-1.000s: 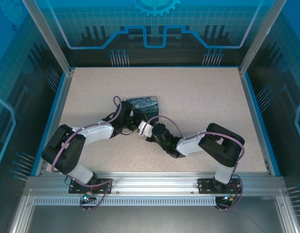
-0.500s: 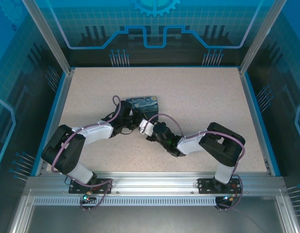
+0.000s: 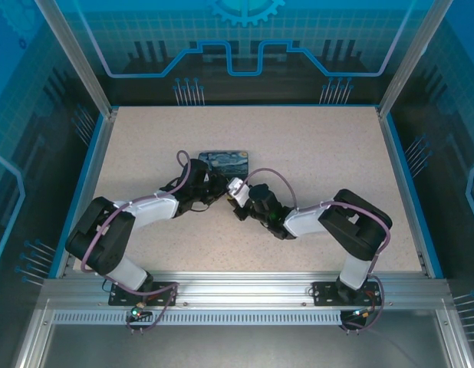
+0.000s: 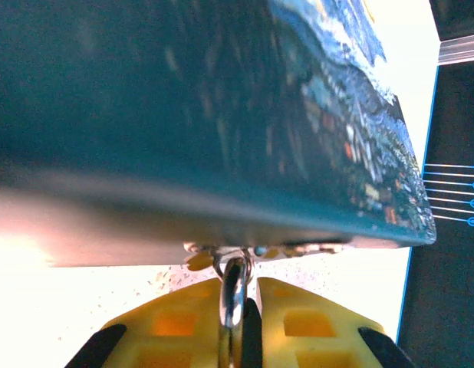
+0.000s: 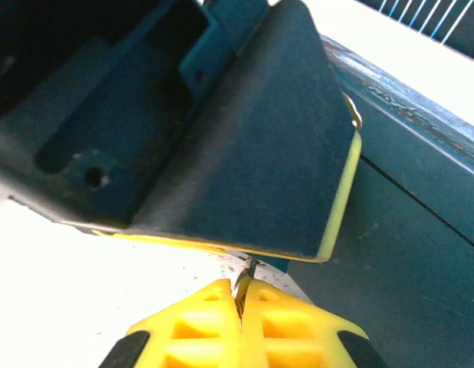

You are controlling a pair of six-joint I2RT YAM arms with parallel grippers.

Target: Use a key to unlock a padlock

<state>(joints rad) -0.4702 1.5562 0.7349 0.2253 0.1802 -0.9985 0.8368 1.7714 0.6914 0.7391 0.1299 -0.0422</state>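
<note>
The left gripper (image 4: pixel 237 308) is closed on the padlock (image 4: pixel 234 285). In its wrist view, at the bottom centre, the two yellow fingers pinch a metal loop that hangs from the lower edge of the painted box (image 4: pixel 222 115). The right gripper (image 5: pixel 241 297) is also closed, and a thin grey sliver stands out from between its fingertips at the bottom centre of its view. I judge that this is the key (image 5: pixel 249 268).

What could go wrong: the key is held only by a very small part, so if its tip meets the lock body beside the keyhole, it can turn between the pads or slip out. The two grippers are very close together, and a sideways correction may push one against the other. If the pinch is on the loop alone, the padlock may swing when the key presses it.

The top view shows both arms meeting just below the box, left of the centre of the table (image 3: pixel 321 146), but there the padlock and key are too small to see. The left wrist view gives the loop and the box edge. The right wrist view gives the key tip and, just above it, a dark part with a yellow edge, probably a finger of the other gripper. The keyhole I cannot find in any view.
</note>
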